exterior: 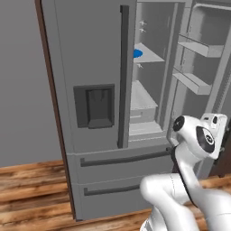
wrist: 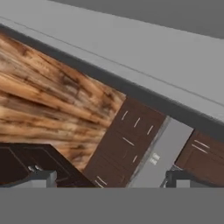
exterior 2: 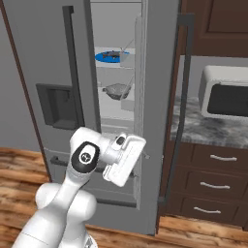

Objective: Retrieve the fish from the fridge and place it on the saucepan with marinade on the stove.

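The arm (exterior: 189,189) is glossy white, built of thick rounded segments that swell at the joints. Dark seams ring the places where segments meet, and a round black cap with a pale ring and small mark sits on a joint (exterior 2: 85,157). The hand (exterior 2: 123,160) is a boxy white block with a small dark lens.

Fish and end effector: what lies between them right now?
In the right base view, the grey bowl on the shelf below the fish sits between it and the open end effector.

Wood plank floor (exterior: 31,180), white microwave (exterior 2: 226,98) on speckled countertop (exterior 2: 203,127), dark drawers (exterior 2: 213,184), possibly a bowl (exterior 2: 116,90)
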Controlling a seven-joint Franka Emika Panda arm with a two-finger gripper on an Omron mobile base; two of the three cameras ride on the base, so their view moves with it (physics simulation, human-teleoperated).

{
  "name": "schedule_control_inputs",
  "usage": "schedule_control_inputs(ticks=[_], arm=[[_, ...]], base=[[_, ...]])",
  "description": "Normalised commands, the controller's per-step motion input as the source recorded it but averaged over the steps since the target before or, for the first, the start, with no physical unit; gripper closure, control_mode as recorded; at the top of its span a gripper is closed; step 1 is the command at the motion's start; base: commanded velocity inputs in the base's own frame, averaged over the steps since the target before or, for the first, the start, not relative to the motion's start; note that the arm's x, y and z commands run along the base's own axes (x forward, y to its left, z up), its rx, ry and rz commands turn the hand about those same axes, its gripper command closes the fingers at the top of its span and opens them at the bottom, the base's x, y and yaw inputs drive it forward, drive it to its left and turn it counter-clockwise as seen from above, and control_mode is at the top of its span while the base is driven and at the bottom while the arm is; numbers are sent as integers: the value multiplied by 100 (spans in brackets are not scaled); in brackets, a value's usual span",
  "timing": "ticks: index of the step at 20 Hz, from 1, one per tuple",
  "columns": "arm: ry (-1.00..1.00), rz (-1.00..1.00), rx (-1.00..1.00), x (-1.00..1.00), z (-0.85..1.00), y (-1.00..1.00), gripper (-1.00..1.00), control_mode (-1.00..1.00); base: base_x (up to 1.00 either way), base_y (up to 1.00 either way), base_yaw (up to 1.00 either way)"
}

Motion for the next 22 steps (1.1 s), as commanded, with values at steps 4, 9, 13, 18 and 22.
schedule_control_inputs(ticks=[4, 9, 13, 18, 22], arm=[[-7, -4, 0, -48, 1, 1, -100, -100], [-26, -3, -1, -88, 53, 90, -100, -100], [-25, -19, 39, -18, -10, 89, -100, -100], [-54, -32, 63, -3, -30, 80, -100, -100], [-73, -34, 58, 1, 0, 71, -100, -100]], base=[[0, 0, 0], [0, 0, 0], [0, 0, 0], [0, 0, 0], [0, 0, 0]])
